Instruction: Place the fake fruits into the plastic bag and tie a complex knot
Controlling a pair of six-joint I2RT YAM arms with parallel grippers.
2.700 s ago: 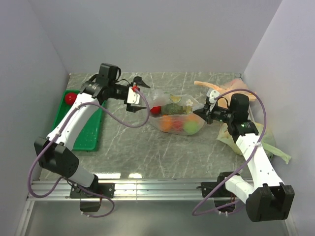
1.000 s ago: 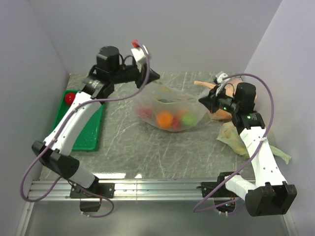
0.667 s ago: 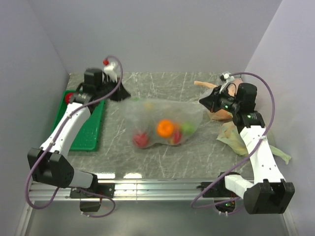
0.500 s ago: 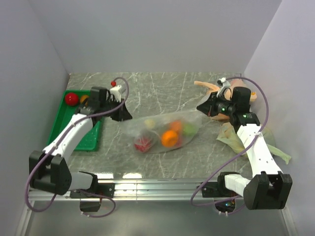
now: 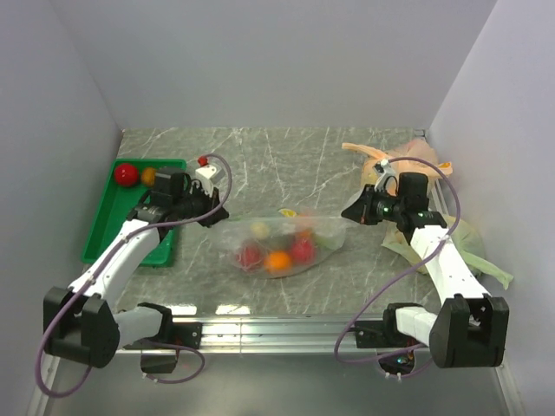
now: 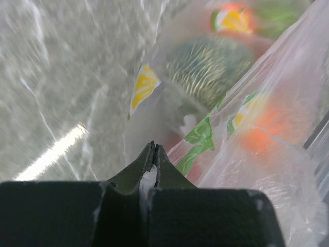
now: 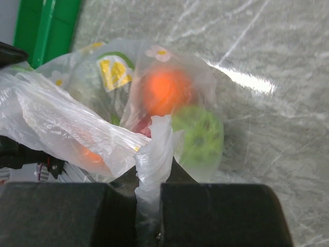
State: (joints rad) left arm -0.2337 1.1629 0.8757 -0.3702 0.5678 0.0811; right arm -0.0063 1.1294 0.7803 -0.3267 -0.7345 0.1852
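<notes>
While your left gripper (image 6: 153, 152) pinches its dark tapered fingers shut on a thin sliver of film and your right gripper (image 7: 152, 177) clamps a twisted, rope-like strand, the plastic bag (image 5: 325, 238) lies stretched between them on the veined grey table (image 5: 286, 156), clear and crinkly with yellow and green prints. Inside sit the fake fruits (image 5: 277, 260): glossy red and orange balls, a dimpled light green one and a dull, ribbed green round. A red ball (image 5: 126, 173) and a small orange ball (image 5: 148, 176) rest in the flat green tray (image 5: 102, 234).

White left arm (image 5: 117, 257) and right arm (image 5: 444, 267), black joints, looping purple cables (image 5: 228, 182)
</notes>
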